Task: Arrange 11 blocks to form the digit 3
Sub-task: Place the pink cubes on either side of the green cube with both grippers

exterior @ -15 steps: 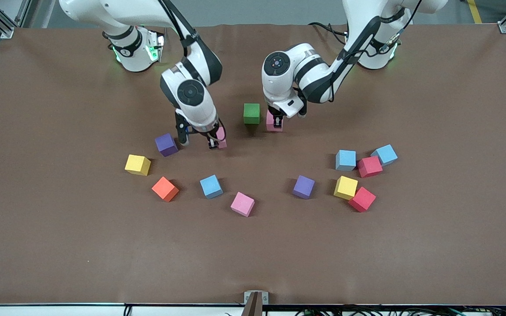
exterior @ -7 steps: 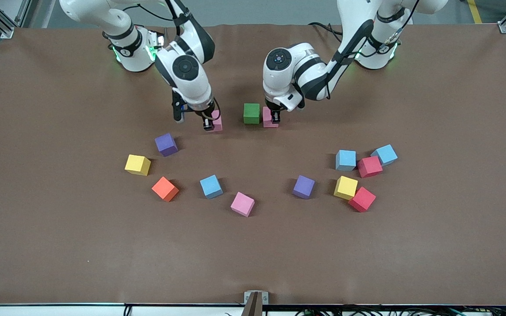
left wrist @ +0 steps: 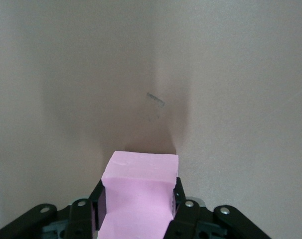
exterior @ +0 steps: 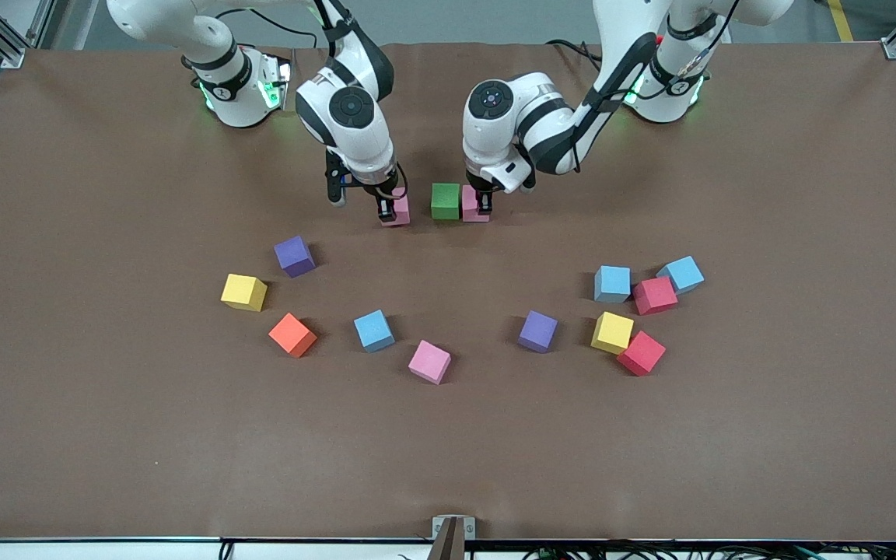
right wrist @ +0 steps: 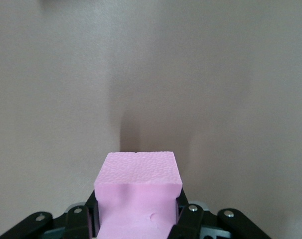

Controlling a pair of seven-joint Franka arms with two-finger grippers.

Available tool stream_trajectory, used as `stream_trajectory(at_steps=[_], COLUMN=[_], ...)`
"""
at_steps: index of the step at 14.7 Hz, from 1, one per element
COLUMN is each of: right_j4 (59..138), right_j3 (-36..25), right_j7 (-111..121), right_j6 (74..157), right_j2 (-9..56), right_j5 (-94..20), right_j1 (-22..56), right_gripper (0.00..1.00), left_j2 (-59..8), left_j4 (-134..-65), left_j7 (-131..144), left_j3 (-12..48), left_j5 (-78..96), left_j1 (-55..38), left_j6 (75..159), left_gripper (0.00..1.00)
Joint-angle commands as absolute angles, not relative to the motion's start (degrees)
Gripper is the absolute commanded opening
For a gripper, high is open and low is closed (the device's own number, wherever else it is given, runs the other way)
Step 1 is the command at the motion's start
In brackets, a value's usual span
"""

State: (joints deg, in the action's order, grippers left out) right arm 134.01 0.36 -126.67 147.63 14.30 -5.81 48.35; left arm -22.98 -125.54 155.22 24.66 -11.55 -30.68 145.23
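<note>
In the front view the first bar of the digit 3 is being laid near the robots' bases: a green block sits on the table, and the left gripper has its jaws closed on a pink block set right against the green one on the side toward the left arm's end. The right gripper has its jaws closed on a second pink block, low over the table on the green block's other side with a small gap between them. Judging by this, the step in hand is closing that gap, so the next move calls for sliding or setting the second pink block flush and square with the green one before letting go. The remaining blocks lie loose nearer the camera in two scattered groups, one toward each arm's end, so the figure is barely begun. In the left wrist view the jaws pinch the pink block from both sides, its matte foam face slightly squeezed, bare table ahead. In the right wrist view the jaws likewise clamp a pink block, finely textured and dented at the grip, with only its shadow on the table in front.
</note>
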Motion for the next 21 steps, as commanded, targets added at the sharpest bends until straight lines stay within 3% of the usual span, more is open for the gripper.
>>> stream_trajectory(at_steps=[1, 7, 8, 10, 11, 12, 13, 21], right_j4=[134.74, 134.56, 134.56, 134.47, 134.39, 134.38, 134.30, 133.77], right_j3=[0.26, 0.26, 0.26, 0.26, 0.26, 0.26, 0.26, 0.26], right_j7=[-127.62, -128.32, -128.76, -129.55, -129.55, -129.64, -130.33, -130.87], right_j6=[150.11, 151.44, 151.44, 151.44, 151.44, 151.44, 151.52, 152.84], right_j2=[14.85, 16.17, 16.17, 16.17, 16.17, 16.17, 16.17, 17.23], right_j5=[-6.68, -8.08, -8.09, -8.09, -8.09, -8.17, -8.17, -10.20], right_j1=[49.13, 51.24, 51.50, 52.03, 52.12, 52.38, 52.38, 53.96], right_gripper=[0.00, 0.00, 0.00, 0.00, 0.00, 0.00, 0.00, 0.00], left_j2=[-23.38, -24.43, -24.43, -24.35, -24.43, -24.43, -24.17, -19.87], left_j4=[-125.86, -125.24, -125.24, -125.16, -124.90, -124.81, -124.80, -125.60], left_j7=[157.15, 157.06, 157.06, 156.36, 156.36, 156.27, 156.27, 154.95], left_j3=[24.52, 24.52, 24.52, 24.52, 24.52, 24.61, 24.61, 24.96], left_j5=[-11.60, -11.60, -11.60, -12.04, -13.17, -14.31, -14.50, -14.50], left_j1=[-31.46, -31.55, -31.55, -31.64, -31.47, -31.38, -31.29, -30.76], left_j6=[146.78, 146.78, 146.78, 146.78, 146.78, 146.78, 146.78, 144.77], left_gripper=[0.37, 0.37, 0.41, 0.52, 0.63, 0.95, 1.00, 1.00])
